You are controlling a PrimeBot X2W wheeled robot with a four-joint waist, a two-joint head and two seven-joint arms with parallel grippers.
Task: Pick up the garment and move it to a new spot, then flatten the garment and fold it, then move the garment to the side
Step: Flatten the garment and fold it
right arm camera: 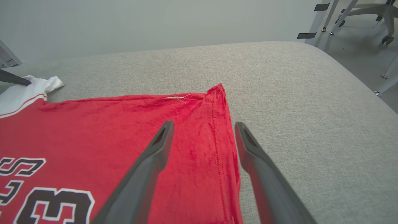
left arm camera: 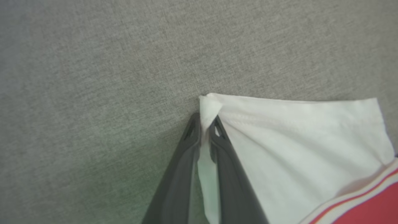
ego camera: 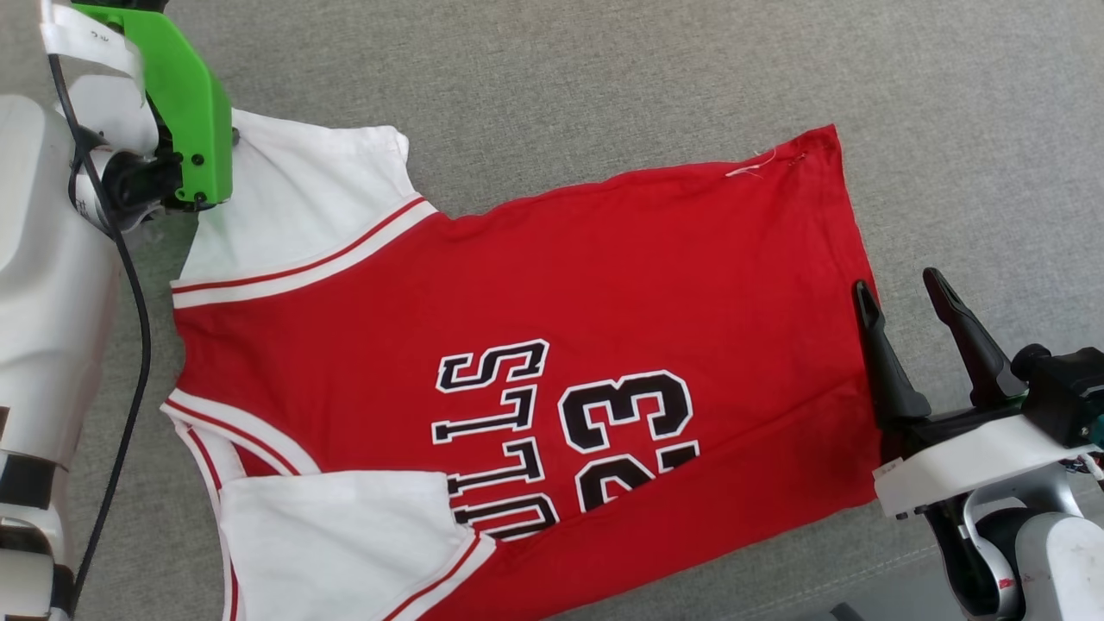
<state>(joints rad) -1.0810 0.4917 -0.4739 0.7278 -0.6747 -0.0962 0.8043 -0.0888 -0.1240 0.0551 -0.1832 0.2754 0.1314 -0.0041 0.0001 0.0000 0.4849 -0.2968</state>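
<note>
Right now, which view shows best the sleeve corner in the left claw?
The left wrist view: the left claw pinches that garment corner up close. The head view hides it behind a green bracket; the right wrist view shows the sleeve far off.

**Head view.** The bottom edge cuts off the lower white sleeve (ego camera: pixel 336 552) of the red soft-fabric short-sleeved garment (ego camera: pixel 604 276). That sleeve covers part of the black white-outlined lettering (ego camera: pixel 496 431). The lower digit (ego camera: pixel 621 479) shows only in part. A bright green plastic housing (ego camera: pixel 194 112) hides the left pincer's fingers.

**Left wrist view.** The left pincer (left arm camera: pixel 203 124) conceals part of the pinched sleeve corner. The bottom edge crops its finger bases.

**Right wrist view.** The left and bottom edges crop the garment and the digits. The bottom edge crops the right pincer (right arm camera: pixel 204 125). A dark tapered part (right arm camera: pixel 14 79) at the left edge is a finger of the left pincer. The top edge cuts off the pale furniture legs (right arm camera: pixel 357 9).
</note>
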